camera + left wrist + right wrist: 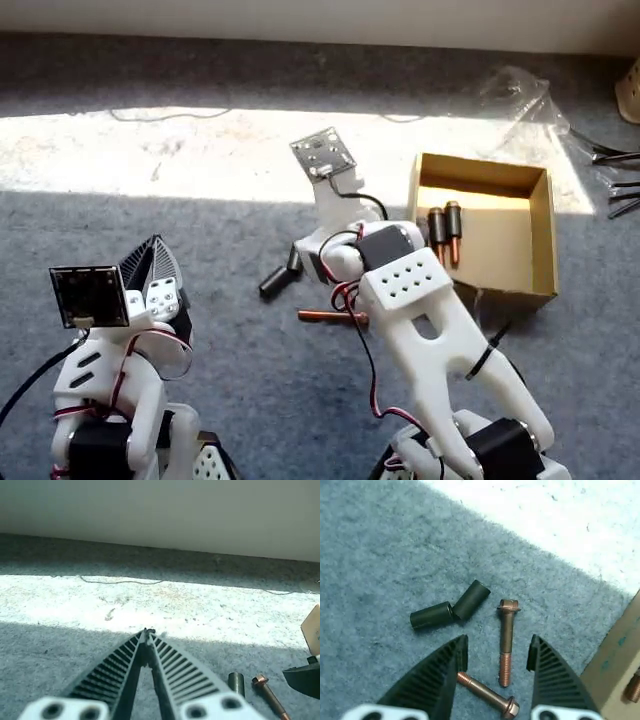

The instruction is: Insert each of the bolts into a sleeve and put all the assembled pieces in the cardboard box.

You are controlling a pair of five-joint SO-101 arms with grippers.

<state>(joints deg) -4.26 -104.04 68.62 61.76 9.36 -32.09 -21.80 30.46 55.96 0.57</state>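
- Well, the right gripper (499, 639) hangs partly open and empty over the loose parts. One bolt (506, 625) lies lengthwise between its jaws, and a second bolt (487, 696) lies slantwise under one of them. If it drops as it stands, I reckon that jaw lands on the second bolt, or the pair gets pinched together.
- A sleeve (431, 615) and the other sleeve (471, 599) lie touching end to end just beyond the bolts. Knock one and both could roll off across the grey carpet (370, 540).
- The left gripper (147, 635) is closed on nothing, raised and well apart from the parts. Without it steadying a sleeve, a bolt pushed at the opening would likely just shove the sleeve along.
- The cardboard box (547, 235) sits just beside the right arm, with two assembled pieces (437, 228) already inside — a wide swing might clip its wall and shift it.
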